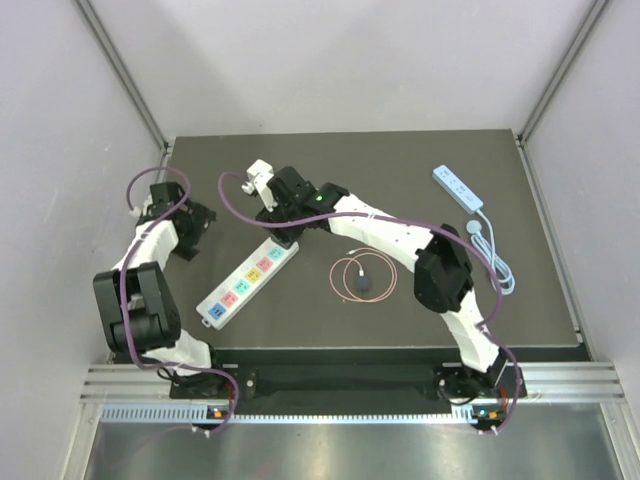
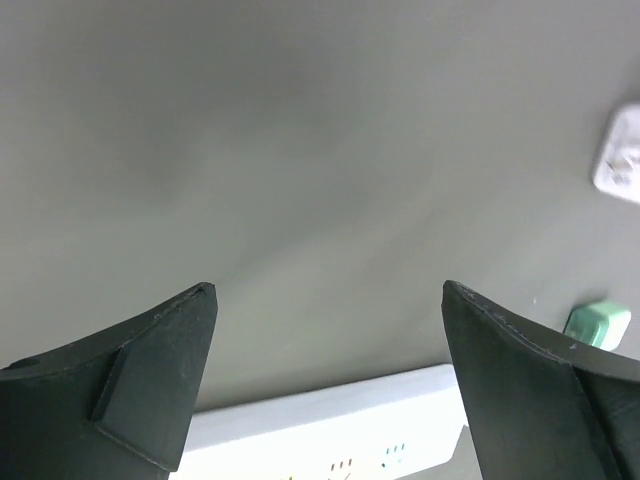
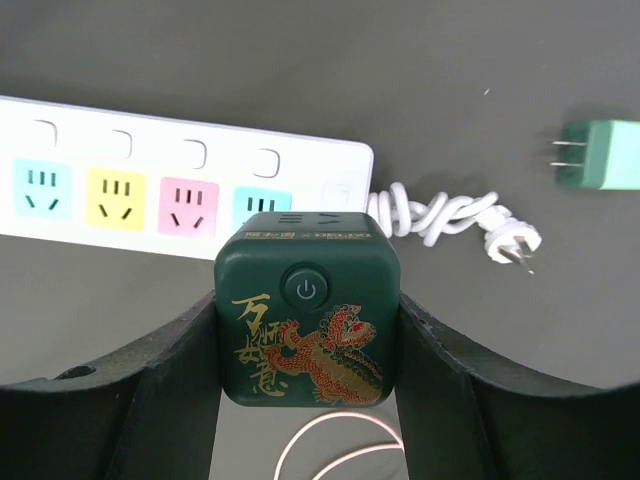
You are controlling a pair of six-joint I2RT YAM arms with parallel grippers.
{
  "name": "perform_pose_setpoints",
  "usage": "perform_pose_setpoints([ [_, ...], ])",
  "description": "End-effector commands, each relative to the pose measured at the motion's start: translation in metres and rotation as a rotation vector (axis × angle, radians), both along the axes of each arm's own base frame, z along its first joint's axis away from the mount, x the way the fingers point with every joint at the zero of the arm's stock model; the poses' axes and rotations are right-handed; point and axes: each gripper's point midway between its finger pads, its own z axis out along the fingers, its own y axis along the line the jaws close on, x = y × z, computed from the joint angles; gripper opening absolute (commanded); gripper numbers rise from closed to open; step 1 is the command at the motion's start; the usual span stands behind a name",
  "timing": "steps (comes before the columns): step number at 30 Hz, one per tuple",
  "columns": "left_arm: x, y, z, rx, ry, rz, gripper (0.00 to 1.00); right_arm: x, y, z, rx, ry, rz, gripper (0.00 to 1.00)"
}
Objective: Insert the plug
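1. right claw pinches the dark green cube plug by its two side faces, its switch face and dragon print turned to the wrist camera; the prongs are hidden on the far side.
2. left claw is spread wide with bare table and part of the power strip between its fingers, and holds nothing.
3. in the top view the power strip lies on the table with its long axis running from 7 o'clock to 1 o'clock; the right claw sits at the 1 o'clock end, the left claw off to 9 o'clock, apart from the strip.
4. in the right wrist view the power strip runs from 9 to 3 o'clock, and the cube plug covers its near edge right at 6 o'clock of the teal socket, the last coloured one before the cord end.
5. judgement: the right arm is the nearer and the loaded one; the coming move turns on carrying the plug toward 12 o'clock until its prongs meet that socket squarely.
6. whether the plug touches the strip yet cannot be told.
7. a green plug and the white cord lie at 2 to 3 o'clock, out of the path.
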Motion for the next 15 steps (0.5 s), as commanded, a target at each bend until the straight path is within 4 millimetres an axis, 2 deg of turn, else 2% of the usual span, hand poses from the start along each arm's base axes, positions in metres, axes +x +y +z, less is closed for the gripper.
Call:
perform_pose_setpoints([
  [1, -0.029, 0.022, -0.006, -0.035, 0.037, 0.201, 0.98, -0.002, 0.018, 0.019, 0.032, -0.019, 0.008, 0.00],
  [2, -0.030, 0.025, -0.004, -0.045, 0.027, 0.207, 0.98, -0.001, 0.020, 0.011, 0.019, -0.011, 0.009, 0.00],
  [7, -0.041, 0.026, 0.000, -0.048, 0.032, 0.202, 0.98, -0.003, 0.029, 0.001, 0.023, 0.008, 0.010, 0.00],
  [10, -0.040, 0.030, 0.008, 0.000, -0.013, 0.171, 0.98, -0.007, 0.033, -0.003, 0.027, 0.020, 0.010, 0.00],
  [15, -0.050, 0.032, 0.002, 0.020, 0.029, 0.168, 0.98, -0.020, 0.037, -0.013, 0.019, 0.058, 0.040, 0.00],
])
